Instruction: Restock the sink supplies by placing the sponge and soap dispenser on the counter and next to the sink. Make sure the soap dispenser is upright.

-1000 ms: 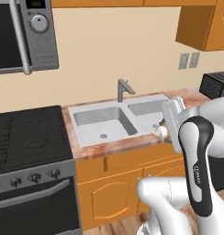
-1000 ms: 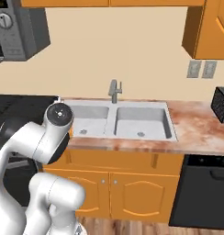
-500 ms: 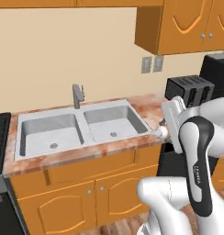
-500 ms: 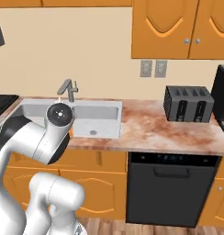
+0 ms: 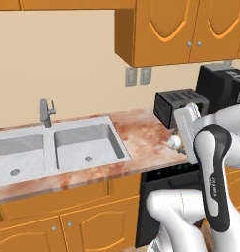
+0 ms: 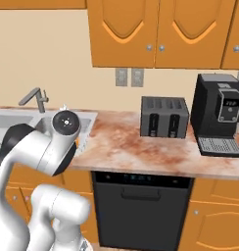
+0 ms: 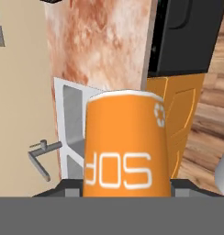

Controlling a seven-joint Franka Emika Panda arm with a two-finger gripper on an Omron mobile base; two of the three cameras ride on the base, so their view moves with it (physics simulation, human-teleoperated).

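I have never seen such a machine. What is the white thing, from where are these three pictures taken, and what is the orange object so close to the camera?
The white thing is a robot arm in a simulated kitchen. Two pictures come from cameras on its base, behind it to the left and right. They show a marbled counter with a sink, a faucet, a toaster and a coffee machine. The third comes from a camera on the hand. The orange object is the soap dispenser, held in the pincer, very near the lens.

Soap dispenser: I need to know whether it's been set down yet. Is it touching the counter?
Apart. Hand view shows the soap dispenser in the claw, counter far beyond.
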